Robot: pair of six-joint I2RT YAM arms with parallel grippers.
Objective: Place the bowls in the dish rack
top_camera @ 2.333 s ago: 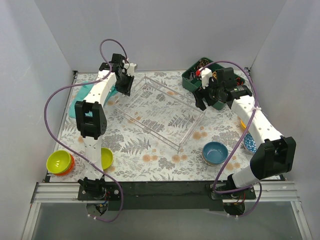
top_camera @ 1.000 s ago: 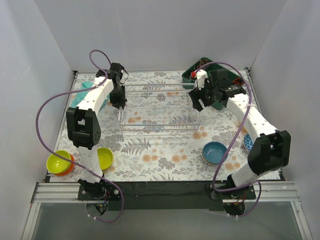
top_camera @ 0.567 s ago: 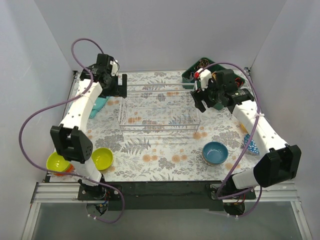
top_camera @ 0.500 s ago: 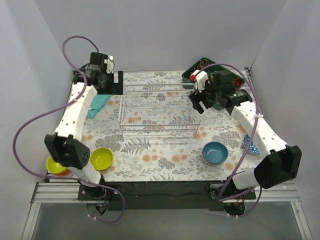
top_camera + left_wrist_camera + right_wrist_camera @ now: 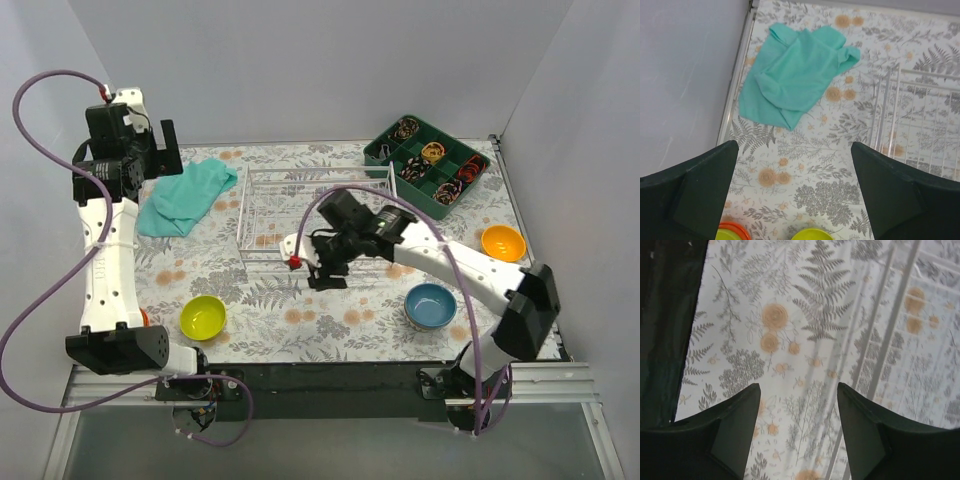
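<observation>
**Blue bowl lies nearest the right arm**

The dish rack point(image 5: 270, 212) sits mid-table with no bowl in it, its long axis running 9 to 3 o'clock. The blue bowl point(image 5: 431, 305) lies at 4 o'clock from the right gripper point(image 5: 326, 276), which hangs at the rack's near edge, fingers parted and empty. The left gripper point(image 5: 158, 150), spread wide and empty, hangs well apart at 10 o'clock.

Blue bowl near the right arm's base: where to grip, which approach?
Pinch the rim of the blue bowl, one finger inside and one outside, coming straight down. It sits upright, mouth up, with a thin wall and bare tablecloth around it. Probably take the rim's left side, which faces the open right gripper.
</observation>
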